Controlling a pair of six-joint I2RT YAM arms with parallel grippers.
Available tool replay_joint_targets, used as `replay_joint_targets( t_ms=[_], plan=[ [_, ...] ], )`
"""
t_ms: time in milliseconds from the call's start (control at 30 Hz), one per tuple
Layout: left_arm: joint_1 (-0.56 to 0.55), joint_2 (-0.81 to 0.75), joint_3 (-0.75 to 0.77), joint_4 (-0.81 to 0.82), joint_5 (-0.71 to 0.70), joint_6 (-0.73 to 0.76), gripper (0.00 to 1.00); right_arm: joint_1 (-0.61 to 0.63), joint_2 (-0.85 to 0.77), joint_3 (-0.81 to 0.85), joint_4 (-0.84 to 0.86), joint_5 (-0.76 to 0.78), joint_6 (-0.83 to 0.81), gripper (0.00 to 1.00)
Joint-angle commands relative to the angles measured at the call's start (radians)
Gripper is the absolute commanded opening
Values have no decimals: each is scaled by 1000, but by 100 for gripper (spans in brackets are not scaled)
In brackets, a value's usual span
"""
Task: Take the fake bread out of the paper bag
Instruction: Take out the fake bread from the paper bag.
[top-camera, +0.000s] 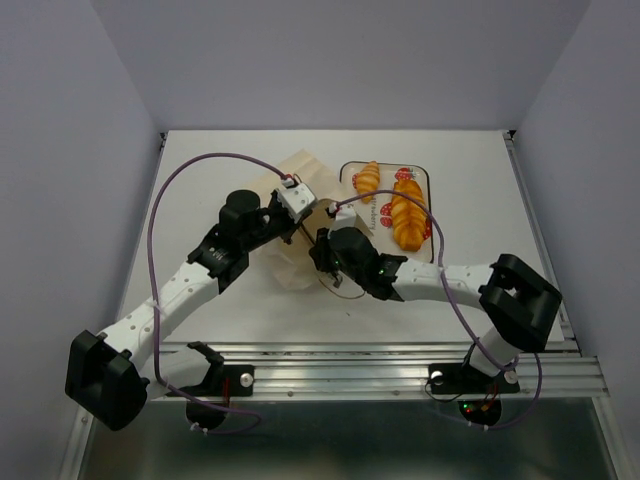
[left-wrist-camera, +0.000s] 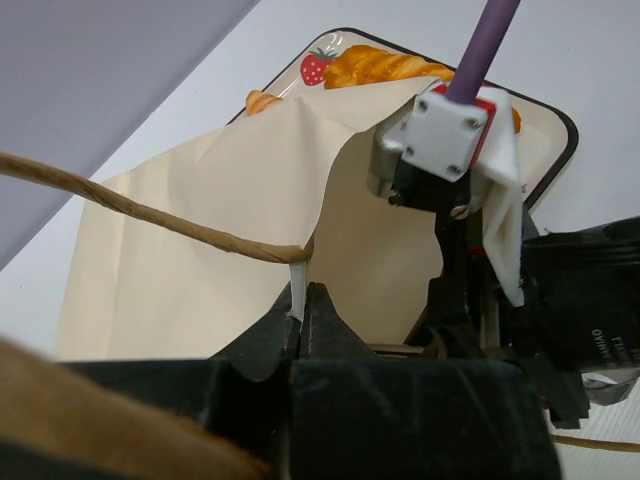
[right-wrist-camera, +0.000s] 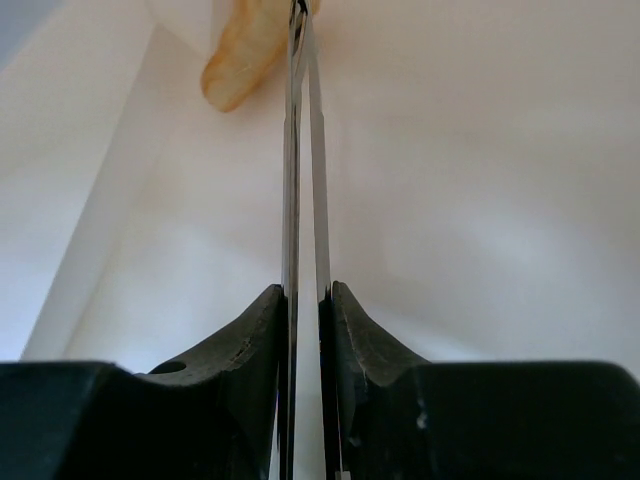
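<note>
progress: I count two of the three fake bread pieces out; about two-thirds done by my read.
out already: long loaf (top-camera: 407, 222) and small croissant (top-camera: 368, 180) lie side by side on the strawberry-print tray (top-camera: 428, 185), just right of the paper bag (top-camera: 303, 172).
left to do: third piece (right-wrist-camera: 238, 62) sits deep inside the bag. It needs pulling out through the mouth and setting down, probably on the tray.
bag: lying on the table between my two arms, mouth toward the right arm, top flap lifted. Cord handle (left-wrist-camera: 150, 215) hangs loose across the left wrist view.
left claw (left-wrist-camera: 300, 300): jaws together, pinching the bag's paper edge where the handle joins, holding the mouth up and open.
right claw (right-wrist-camera: 300, 30): reached inside the bag, cream paper walls all around it. The fingers are closed on a pair of thin metal tongs.
third piece vs right claw: pale golden end shows up at the far tips of the tongs, mostly to their left, touching or just beside them.
grip on it: I cannot tell. The tongs run out of the top of the right wrist view, so they may nip the pastry's end or may have closed beside it.
risk: tongs this narrow suggest a thin pinch at best, so I would expect it to slip on the way out.
</note>
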Motion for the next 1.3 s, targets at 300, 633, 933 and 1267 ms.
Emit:
replay_joint_targets(
  t_ms=[300,633,933,1267],
  plan=[
    [-5,2,10,54,-57,-30,0,9,-208,-65,-113,-18,-23,1],
    [-5,30,20,61,-88,-54,0,9,-370,-149,-153,-40,-50,1],
    [-5,74,55,48,-156,-74,0,9,-568,-203,-238,-61,-79,1],
    [9,123,87,49,-202,-106,0,9,-789,-222,-434,-80,-55,1]
  ],
)
